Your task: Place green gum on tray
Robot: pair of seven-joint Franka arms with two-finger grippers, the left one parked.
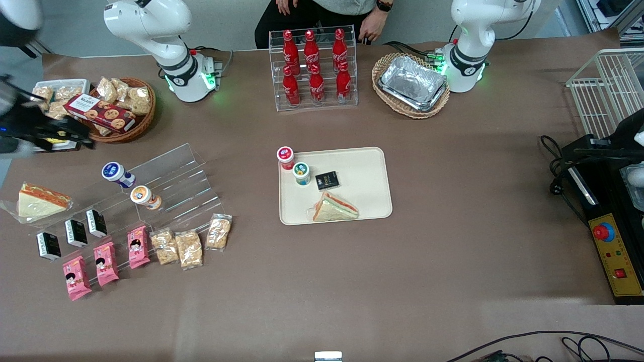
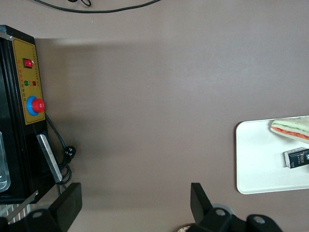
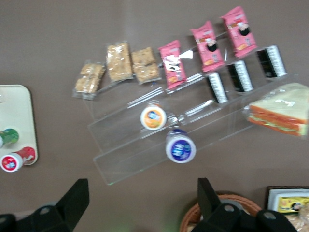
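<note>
The green gum (image 1: 302, 173) stands upright on the beige tray (image 1: 362, 201), near the tray's corner toward the working arm's end. It also shows in the right wrist view (image 3: 8, 136), standing on the tray (image 3: 17, 111). A red-lidded bottle (image 1: 286, 157) stands right beside it at the tray's rim. My right gripper (image 1: 75, 138) is open and empty. It hangs high over the working arm's end of the table, next to the wicker snack basket (image 1: 126, 108) and far from the tray. In the right wrist view the gripper (image 3: 142, 193) has only bare table between its fingers.
A sandwich (image 1: 334, 208) and a small black packet (image 1: 327, 180) lie on the tray. A clear stepped stand (image 1: 171, 183) holds a blue-lidded bottle (image 1: 114, 173) and an orange-lidded bottle (image 1: 143, 196). Snack packets (image 1: 188, 246) lie nearer the camera. A cola rack (image 1: 314, 68) stands farther off.
</note>
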